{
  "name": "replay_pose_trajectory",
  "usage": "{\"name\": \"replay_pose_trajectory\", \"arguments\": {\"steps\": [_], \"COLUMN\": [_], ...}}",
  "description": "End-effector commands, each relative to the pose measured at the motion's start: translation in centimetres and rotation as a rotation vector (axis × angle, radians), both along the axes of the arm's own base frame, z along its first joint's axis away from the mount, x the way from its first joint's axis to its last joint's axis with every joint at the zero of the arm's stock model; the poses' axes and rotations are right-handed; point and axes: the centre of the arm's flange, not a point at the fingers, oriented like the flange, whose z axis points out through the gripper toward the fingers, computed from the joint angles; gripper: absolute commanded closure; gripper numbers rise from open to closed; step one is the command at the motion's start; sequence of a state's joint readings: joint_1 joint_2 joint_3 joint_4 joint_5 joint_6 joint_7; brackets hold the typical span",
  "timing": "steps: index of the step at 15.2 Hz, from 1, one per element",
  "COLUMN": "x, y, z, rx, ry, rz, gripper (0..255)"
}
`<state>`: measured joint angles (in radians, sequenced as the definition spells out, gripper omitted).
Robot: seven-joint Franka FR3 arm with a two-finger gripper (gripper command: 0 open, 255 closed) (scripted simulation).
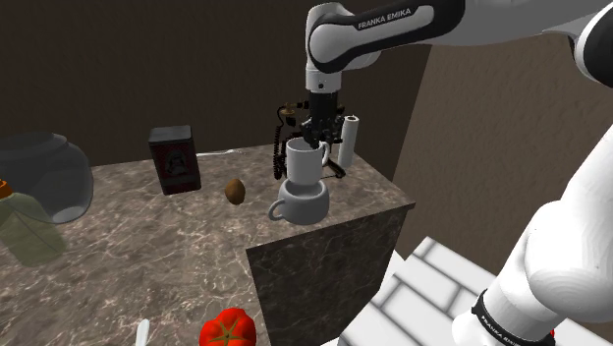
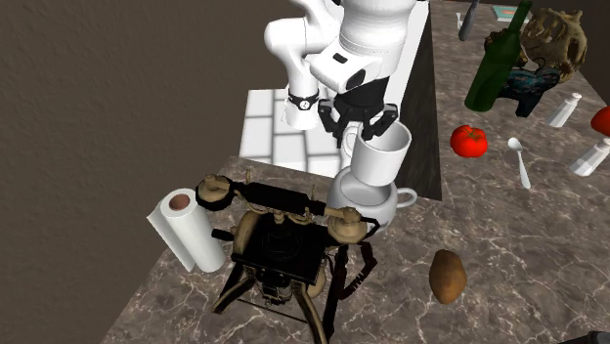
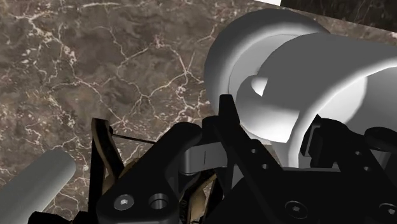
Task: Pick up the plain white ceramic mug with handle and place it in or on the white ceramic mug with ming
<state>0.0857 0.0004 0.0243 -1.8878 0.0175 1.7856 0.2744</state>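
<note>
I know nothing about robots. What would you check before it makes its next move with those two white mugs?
1. The gripper is open on either side of the rim of the tall mug: ok.
2. The tall mug sits centred over the squat mug: ok.
3. The tall mug's base rests inside the squat mug: cannot tell.
4. The squat mug stands upright on the marble counter: ok.
5. The old telephone is clear of both mugs: cannot tell; it stands very close.
</note>
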Motion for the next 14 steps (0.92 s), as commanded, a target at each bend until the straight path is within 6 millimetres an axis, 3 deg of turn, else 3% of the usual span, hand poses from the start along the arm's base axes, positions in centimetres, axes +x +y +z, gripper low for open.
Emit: {"name": "replay_pose_trajectory", "arguments": {"steps": [1, 7, 14], "x": [0.0, 0.0, 0.0], "y": [0.1, 0.1, 0.1], "z": [-1.1, -4.2, -4.2], "rx": [0.0, 0.0, 0.0], "ry": [-0.001, -0.001, -0.001], "rz": [0.0, 0.0, 0.0], "gripper": [255, 255, 255]}}
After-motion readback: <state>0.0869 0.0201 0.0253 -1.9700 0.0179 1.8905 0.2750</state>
